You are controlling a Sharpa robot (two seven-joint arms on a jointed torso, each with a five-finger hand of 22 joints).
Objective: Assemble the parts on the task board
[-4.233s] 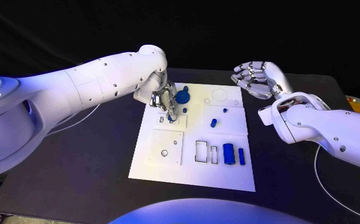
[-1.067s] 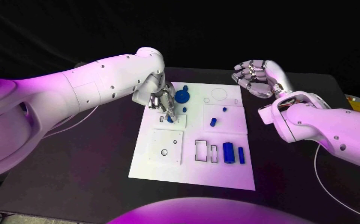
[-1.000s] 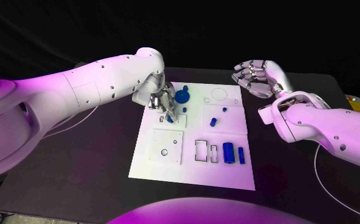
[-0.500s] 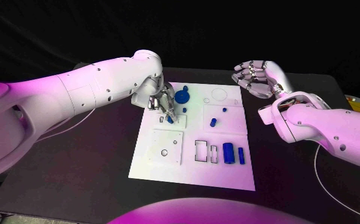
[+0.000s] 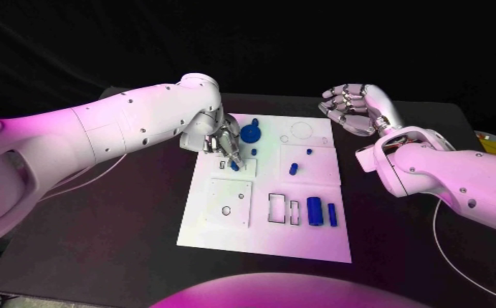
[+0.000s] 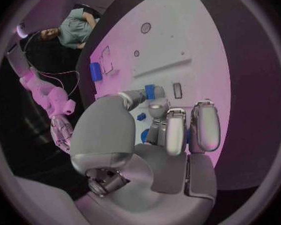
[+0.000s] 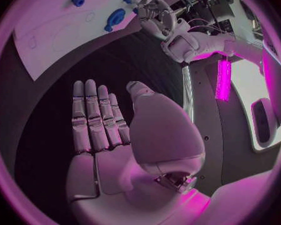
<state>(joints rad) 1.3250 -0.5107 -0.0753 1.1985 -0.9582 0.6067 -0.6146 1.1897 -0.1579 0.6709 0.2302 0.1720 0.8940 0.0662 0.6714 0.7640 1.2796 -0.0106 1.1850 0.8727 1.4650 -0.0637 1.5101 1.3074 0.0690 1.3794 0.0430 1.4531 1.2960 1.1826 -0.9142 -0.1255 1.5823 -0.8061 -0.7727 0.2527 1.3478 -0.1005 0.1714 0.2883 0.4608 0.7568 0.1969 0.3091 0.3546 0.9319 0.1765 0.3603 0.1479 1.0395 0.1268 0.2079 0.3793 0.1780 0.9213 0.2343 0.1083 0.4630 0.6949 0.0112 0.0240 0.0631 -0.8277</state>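
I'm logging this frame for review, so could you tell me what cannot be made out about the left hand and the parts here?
- Head view: the left hand covers the blue part at its fingers; whether it is held or seated is unclear.
- Left wrist view: the fingers hide the task board beneath them.
- Head view: the small pegs are too small to tell whether they are upright or lying.

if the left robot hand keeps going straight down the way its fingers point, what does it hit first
Most likely the small white slotted plate right below the left robot hand's fingertips, with the task board beneath. Whether the blue part at the fingers already touches that plate can't be told, since depth is unclear.
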